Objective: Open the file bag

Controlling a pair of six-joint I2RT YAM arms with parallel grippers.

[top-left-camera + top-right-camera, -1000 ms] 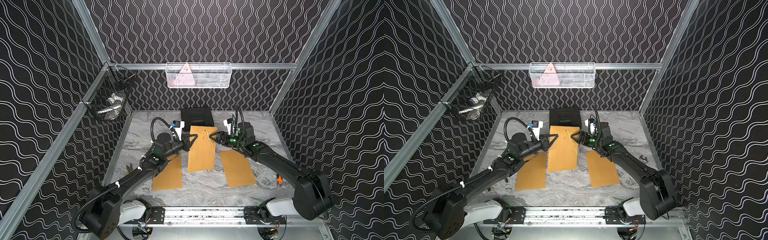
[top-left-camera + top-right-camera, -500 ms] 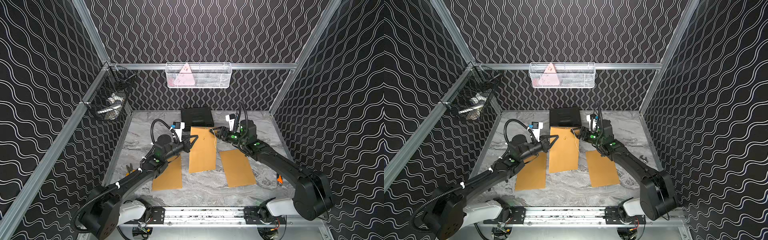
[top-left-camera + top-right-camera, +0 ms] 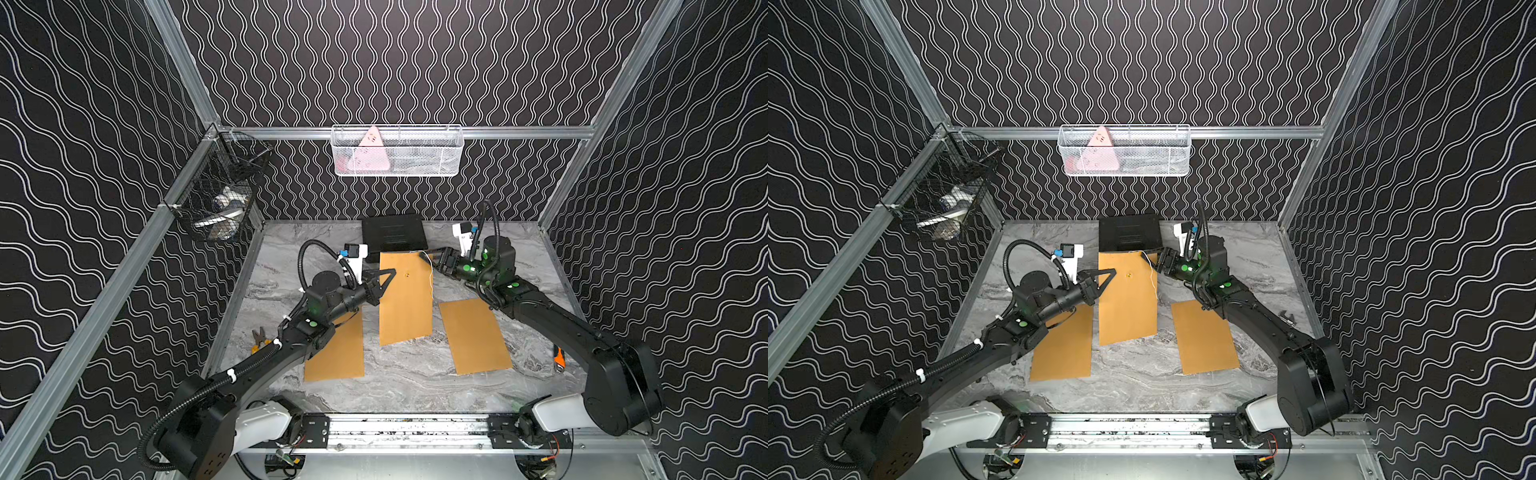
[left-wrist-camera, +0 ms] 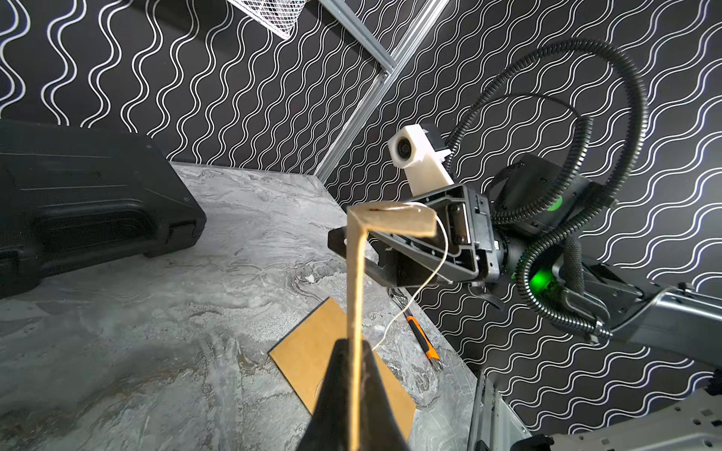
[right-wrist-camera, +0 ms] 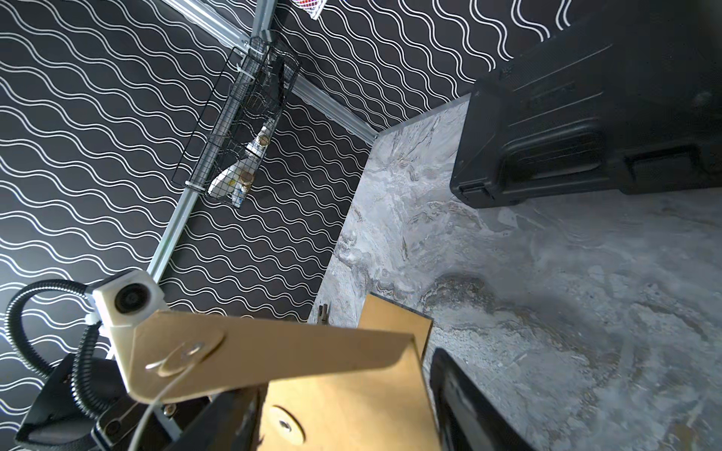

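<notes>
1. The brown kraft-paper file bag (image 3: 405,299) sits mid-table between both arms, with its top end raised off the grey marble tabletop (image 3: 395,386).
2. The left gripper (image 4: 353,351) is clamped tight on the bag's thin side edge. The right gripper (image 3: 435,254) is at the top corner w/ jaws apart, pinching nothing afaict.
3. The paper flap (image 5: 273,351) is lifted and the thin white string (image 4: 429,273) dangles loose.
4. Risks imo: an edge-only pinch could let the bag twist or slip if pushed. The string could snag the right jaws & tear paper. The flap could flop shut bc only the open right jaws prop it up.
</notes>
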